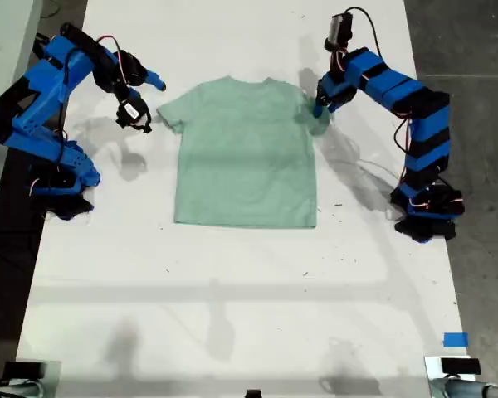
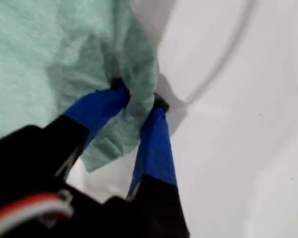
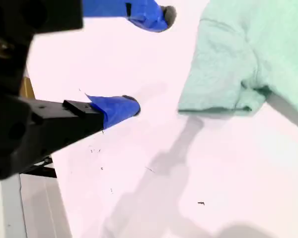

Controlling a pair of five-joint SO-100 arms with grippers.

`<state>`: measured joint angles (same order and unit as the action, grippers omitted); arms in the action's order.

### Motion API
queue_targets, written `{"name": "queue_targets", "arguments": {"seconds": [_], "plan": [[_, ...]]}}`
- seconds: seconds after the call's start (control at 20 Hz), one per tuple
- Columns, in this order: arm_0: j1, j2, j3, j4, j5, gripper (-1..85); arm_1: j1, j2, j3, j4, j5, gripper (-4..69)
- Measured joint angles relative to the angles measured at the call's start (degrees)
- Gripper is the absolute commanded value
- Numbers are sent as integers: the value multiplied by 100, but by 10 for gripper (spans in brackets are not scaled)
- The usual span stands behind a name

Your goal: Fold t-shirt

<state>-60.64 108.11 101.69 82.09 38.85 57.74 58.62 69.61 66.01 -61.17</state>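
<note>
At the exterior view's right, my first gripper (image 2: 139, 106) pinches the t-shirt (image 1: 245, 153) sleeve; lift slowly. My second gripper (image 3: 149, 59) is wide open.

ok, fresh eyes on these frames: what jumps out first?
The pale green t-shirt lying flat mid-table, neckline away from the camera. My first gripper is pinched shut on its sleeve at the exterior view's right, bunching the cloth. My second gripper hangs open just short of the other sleeve, touching nothing.

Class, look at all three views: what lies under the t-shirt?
The white table shows all round the t-shirt, so it lies on that. Under one sleeve, a fingertip of my first hand pinches the cloth. Anything else beneath is covered.
</note>
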Motion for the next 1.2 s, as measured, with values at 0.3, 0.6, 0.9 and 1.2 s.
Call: {"name": "queue_targets", "arguments": {"seconds": [0.3,0.6,0.9,1.2], "plan": [[0,0,0,0,0,273,-229,255,-492,1011,167,-14],[123,0,0,-9,0,272,-1195,316,-2522,1679,1222,-14],[255,-35,0,-79,0,272,-1934,-26,-2566,387,2593,-11],[281,-35,0,-79,0,283,-2048,-896,-2566,-598,2619,246]]}}
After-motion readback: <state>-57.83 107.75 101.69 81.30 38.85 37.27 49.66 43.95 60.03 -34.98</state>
